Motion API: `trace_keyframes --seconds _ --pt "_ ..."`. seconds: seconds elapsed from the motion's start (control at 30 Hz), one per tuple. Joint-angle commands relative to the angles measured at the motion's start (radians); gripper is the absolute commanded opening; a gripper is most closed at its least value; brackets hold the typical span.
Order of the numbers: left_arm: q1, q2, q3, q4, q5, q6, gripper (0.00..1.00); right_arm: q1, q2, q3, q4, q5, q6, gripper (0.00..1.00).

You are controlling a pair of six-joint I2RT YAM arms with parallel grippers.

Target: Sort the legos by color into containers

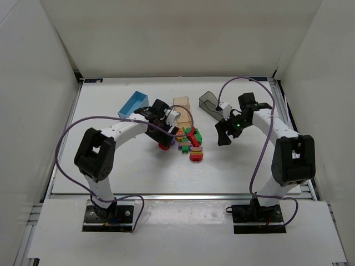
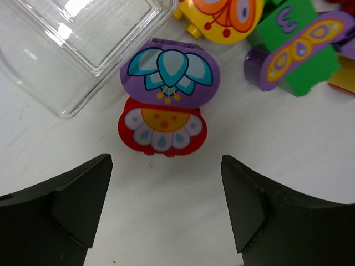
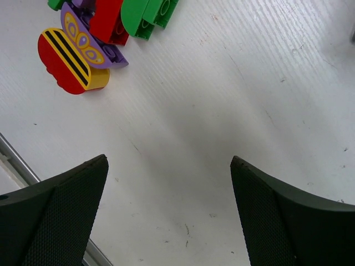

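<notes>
Left tool (image 2: 166, 185) spread near red lego (image 2: 162, 133).

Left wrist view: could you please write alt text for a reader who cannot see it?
The open left gripper hovers over a table, aimed at a purple flower-printed brick touching a red brick below it. A clear bin sits upper left; a yellow brick and a green brick lie upper right.

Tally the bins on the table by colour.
Light blue bin: 1
Peach bin: 1
Smoky grey bin: 1
Clear bin: 1
Total: 4
</notes>
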Motion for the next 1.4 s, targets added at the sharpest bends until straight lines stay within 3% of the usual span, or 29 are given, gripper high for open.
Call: trace_keyframes --seconds 0.0,0.67,1.37 --pt "-0.009 0.040 0.041 0.023 -0.034 0.000 0.90 -0.012 -0.020 0.049 -0.001 -0.012 -0.005 0.94" --pt "0.049 0.132 0.081 0.049 0.073 0.123 0.88 -0.029 0.047 0.110 -0.003 -0.011 -0.020 0.94" --pt "0.028 0.154 0.097 0.052 0.153 0.270 0.87 -0.028 0.067 0.103 -0.009 -0.014 -0.033 0.94"
